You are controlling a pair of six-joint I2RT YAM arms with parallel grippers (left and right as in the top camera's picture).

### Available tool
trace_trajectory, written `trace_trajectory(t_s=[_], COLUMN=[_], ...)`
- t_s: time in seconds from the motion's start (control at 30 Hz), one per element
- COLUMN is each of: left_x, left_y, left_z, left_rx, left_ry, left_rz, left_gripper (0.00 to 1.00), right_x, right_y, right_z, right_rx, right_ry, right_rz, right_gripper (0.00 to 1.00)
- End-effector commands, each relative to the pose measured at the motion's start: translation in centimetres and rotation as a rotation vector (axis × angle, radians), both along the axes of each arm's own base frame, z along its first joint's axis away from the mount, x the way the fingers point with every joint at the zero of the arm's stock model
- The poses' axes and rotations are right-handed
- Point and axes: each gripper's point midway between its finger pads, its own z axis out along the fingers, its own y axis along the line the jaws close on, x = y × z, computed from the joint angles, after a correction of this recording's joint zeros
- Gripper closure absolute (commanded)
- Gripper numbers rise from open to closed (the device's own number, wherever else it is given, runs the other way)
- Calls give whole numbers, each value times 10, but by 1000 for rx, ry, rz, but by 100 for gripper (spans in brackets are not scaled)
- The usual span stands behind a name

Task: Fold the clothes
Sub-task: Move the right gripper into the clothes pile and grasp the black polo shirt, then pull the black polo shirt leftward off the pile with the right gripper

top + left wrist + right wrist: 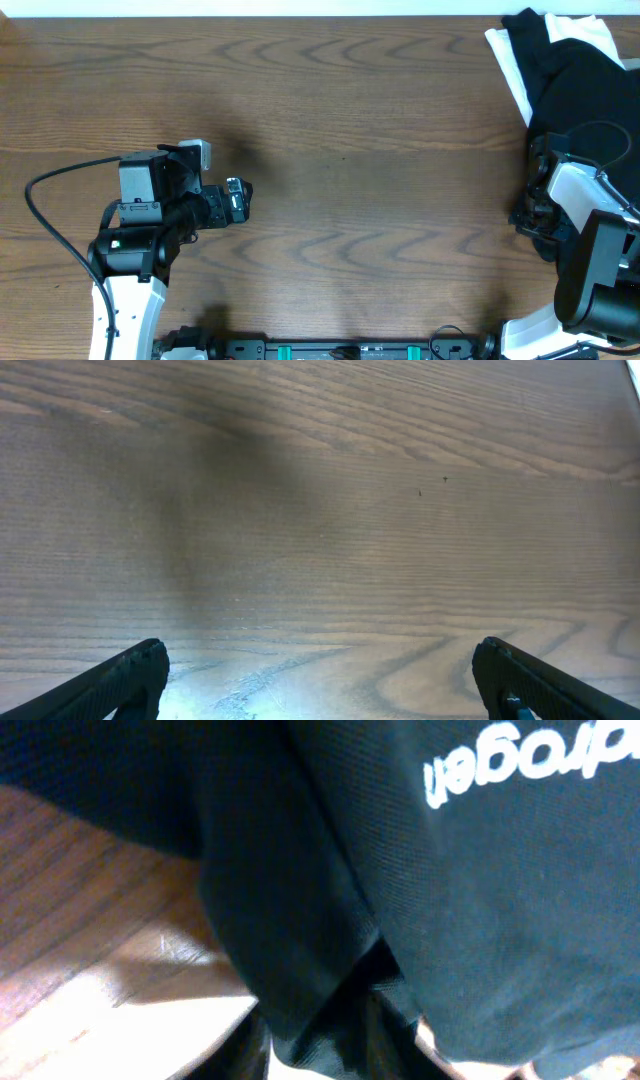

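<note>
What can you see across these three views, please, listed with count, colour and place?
table: one, brown wood grain, beneath everything.
black garment: at least one, black with white lettering, far right of the table.
white garment: at least one, white, under the black garment.
cable: one, black, looping at the table's left side.
left gripper: one, black, open above bare wood, left side.
right gripper: one, black, at the black garment's near edge; fabric hides its jaws.
</note>
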Motion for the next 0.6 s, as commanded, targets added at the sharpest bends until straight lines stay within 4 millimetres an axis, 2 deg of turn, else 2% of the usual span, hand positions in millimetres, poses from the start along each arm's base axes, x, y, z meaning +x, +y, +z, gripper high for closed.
trace_trajectory(t_s=[0.0,0.13,0.23,0.3,0.4,0.5,0.57], left_x=[3,3,4,4,4,4,4], left_y=[-3,-3,-3,-3,-3,-3,-3], left_z=[9,9,9,9,9,9,9], left_rx=[-16,-16,-16,-15,-16,-16,-16], left_ry=[-19,-20,-24,-24,-24,-24,-25], left_rz=[-5,-5,-5,-5,-5,-5,-5], left_gripper=[1,2,3,4,4,5,5], right_x=[3,15,38,52,72,87,90], right_y=[-3,11,40,56,82,117,141], right_z=[0,0,12,29,69,112,132], right_rx=[-7,77,239,310,378,431,455], right_ry=[-7,-57,-124,-175,-264,-373,-429], right_rz=[-13,6,138,204,327,466,542], right_gripper=[99,99,99,99,99,99,99])
